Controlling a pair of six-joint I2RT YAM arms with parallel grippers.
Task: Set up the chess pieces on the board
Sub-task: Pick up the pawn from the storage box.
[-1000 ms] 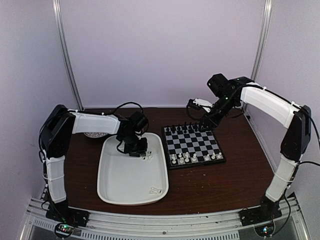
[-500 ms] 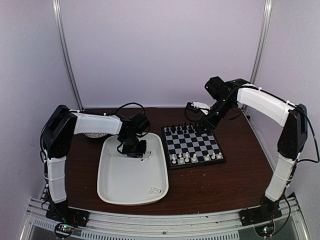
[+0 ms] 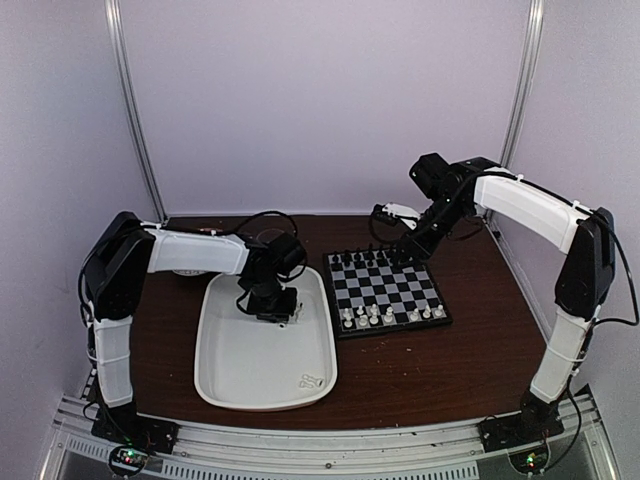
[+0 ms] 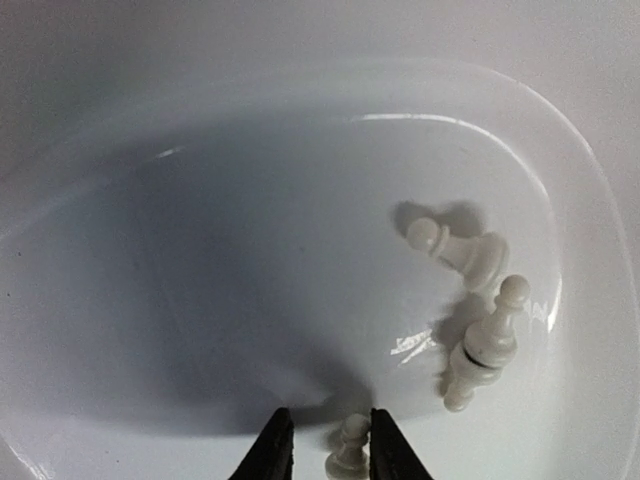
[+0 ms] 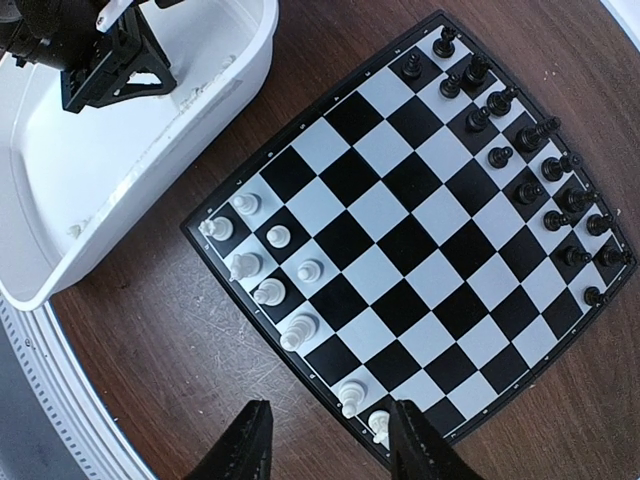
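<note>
The board (image 3: 392,283) lies right of centre, with black chessmen (image 3: 372,258) along its far rows and several white chess pieces (image 3: 372,316) along its near rows. My left gripper (image 3: 273,303) is down in the white tray (image 3: 240,385). Its jaws stand open around a lying white pawn (image 4: 350,448) that touches the right finger (image 4: 388,452). A lying pawn (image 4: 462,251) and two pawns set base to base rest just beyond. My right gripper (image 5: 330,445) is open and empty, high over the board's (image 5: 400,232) white side (image 5: 270,292).
Another white piece or two (image 3: 311,380) lie at the tray's near right corner. A round patterned disc (image 3: 188,269) sits under the left arm. The tray (image 5: 50,215) and left gripper (image 5: 105,70) show in the right wrist view. Purple walls close in the table.
My left gripper has shifted slightly nearer inside the tray. My right arm drew a little to the left a second ago, then held still.
</note>
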